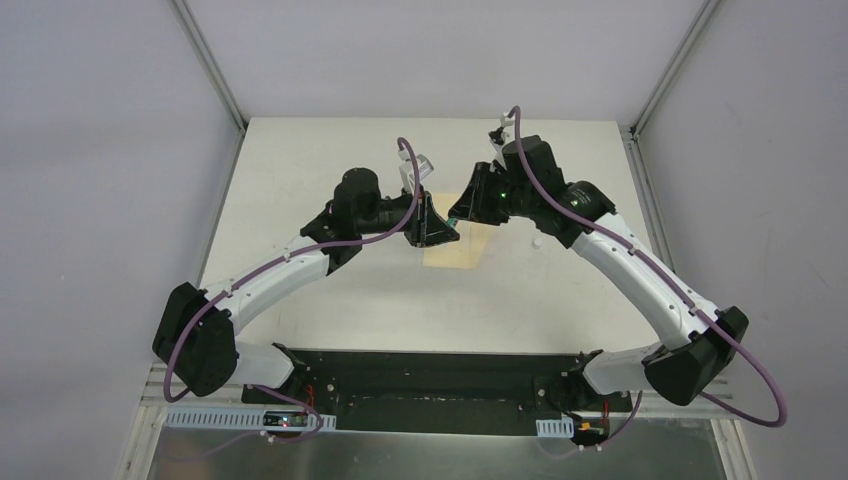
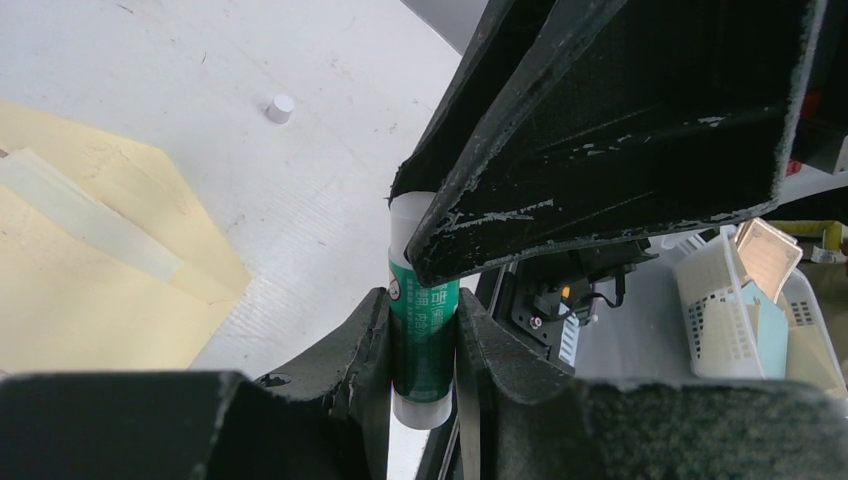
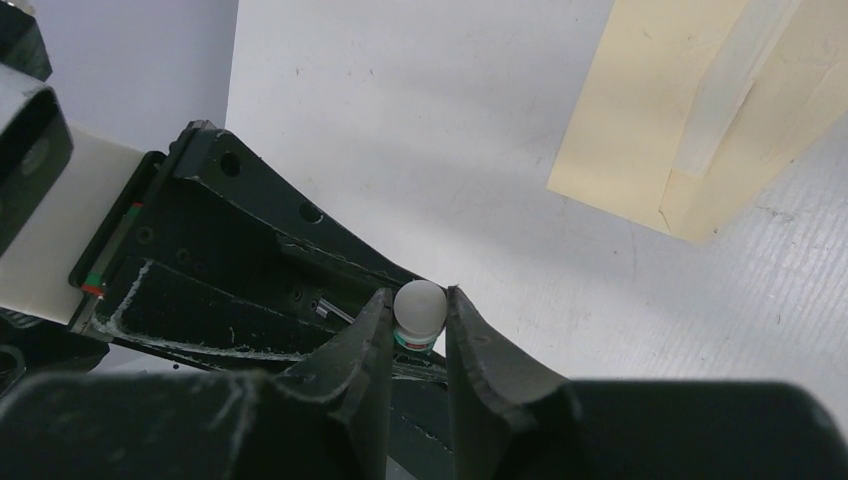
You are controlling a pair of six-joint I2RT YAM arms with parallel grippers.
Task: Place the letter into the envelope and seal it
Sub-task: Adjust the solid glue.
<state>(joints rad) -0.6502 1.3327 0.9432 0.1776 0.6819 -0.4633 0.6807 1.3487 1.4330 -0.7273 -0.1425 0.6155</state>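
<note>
Envelope (image 2: pixel 90 290) flat, near left hand (image 2: pixel 423 308) gripping tube (image 2: pixel 422 355)

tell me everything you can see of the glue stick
The glue stick is a small, plastic-looking tube, white at both ends, with a green printed label around the middle. The left gripper clamps it across the labelled body. The rounded white end sits between the fingers of the right gripper, which press it on both sides. It is held clear of the table, near the envelope but not touching it.
</note>
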